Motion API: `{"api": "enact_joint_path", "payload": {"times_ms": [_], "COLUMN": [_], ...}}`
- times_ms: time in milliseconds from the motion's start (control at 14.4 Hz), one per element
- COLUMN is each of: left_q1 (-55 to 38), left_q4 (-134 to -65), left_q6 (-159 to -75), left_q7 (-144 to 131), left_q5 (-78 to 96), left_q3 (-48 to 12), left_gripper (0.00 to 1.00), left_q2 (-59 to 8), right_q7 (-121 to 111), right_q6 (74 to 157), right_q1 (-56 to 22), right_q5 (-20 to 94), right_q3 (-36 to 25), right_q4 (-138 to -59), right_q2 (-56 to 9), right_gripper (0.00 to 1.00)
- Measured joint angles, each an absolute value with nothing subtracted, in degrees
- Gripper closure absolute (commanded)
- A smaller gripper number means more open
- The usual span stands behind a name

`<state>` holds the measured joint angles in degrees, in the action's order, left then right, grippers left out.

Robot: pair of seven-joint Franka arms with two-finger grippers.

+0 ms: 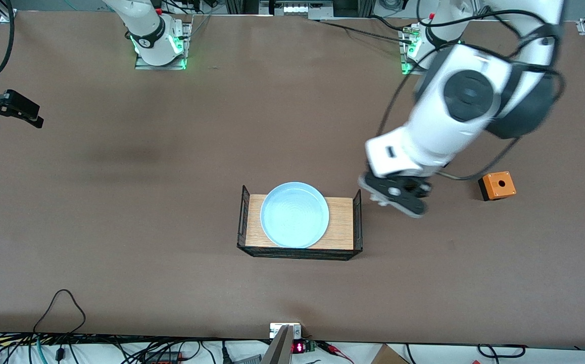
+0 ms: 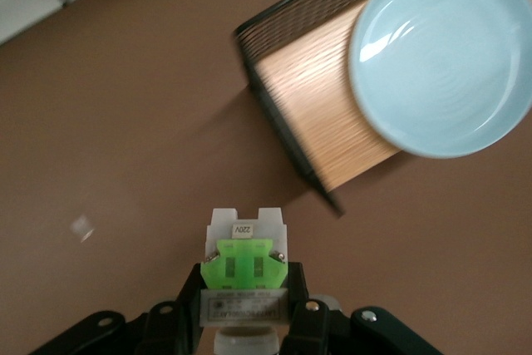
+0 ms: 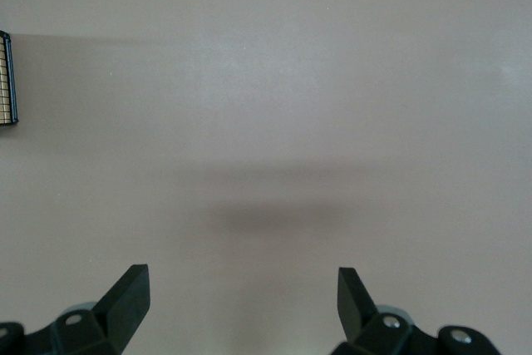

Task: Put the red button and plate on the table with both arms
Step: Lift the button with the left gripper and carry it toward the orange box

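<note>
We see the left gripper [image 2: 245,322] pinching the red button [image 2: 246,265] in the air over the table [image 1: 120,227] just beside the shelf [image 1: 340,222] where the plate [image 1: 294,215] rests, while the right gripper [image 3: 243,297] waits, fingers spread, at its own end of the table.

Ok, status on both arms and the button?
Left gripper shut on button, over table beside shelf. Right gripper open, waiting at its end. Plate on shelf. Nothing in the way.
</note>
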<state>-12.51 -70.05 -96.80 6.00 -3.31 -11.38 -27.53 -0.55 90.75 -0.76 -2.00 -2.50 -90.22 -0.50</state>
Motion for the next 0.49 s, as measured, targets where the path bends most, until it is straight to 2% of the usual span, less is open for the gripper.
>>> {"api": "enact_joint_path", "payload": {"times_ms": [208, 486], "left_q1": [-6.1, 2.1], "left_q4": [-71.9, -77.8], "left_q6": [-92.5, -93.2], "left_q7": [13.7, 26.4], "left_q5": [-3.3, -3.3], "left_q3": [-11.4, -11.3], "left_gripper": [0.77, 0.77], "left_q2": [-27.6, -28.2], "right_q7": [-0.5, -0.5], "right_q6": [90.8, 90.8], "right_q1": [-0.8, -0.7], "right_q5": [-2.0, -2.0], "right_q3": [-2.5, -2.6], "right_q4": [-90.2, -90.2], "right_q2": [-0.5, -0.5], "right_gripper": [0.0, 0.0]}}
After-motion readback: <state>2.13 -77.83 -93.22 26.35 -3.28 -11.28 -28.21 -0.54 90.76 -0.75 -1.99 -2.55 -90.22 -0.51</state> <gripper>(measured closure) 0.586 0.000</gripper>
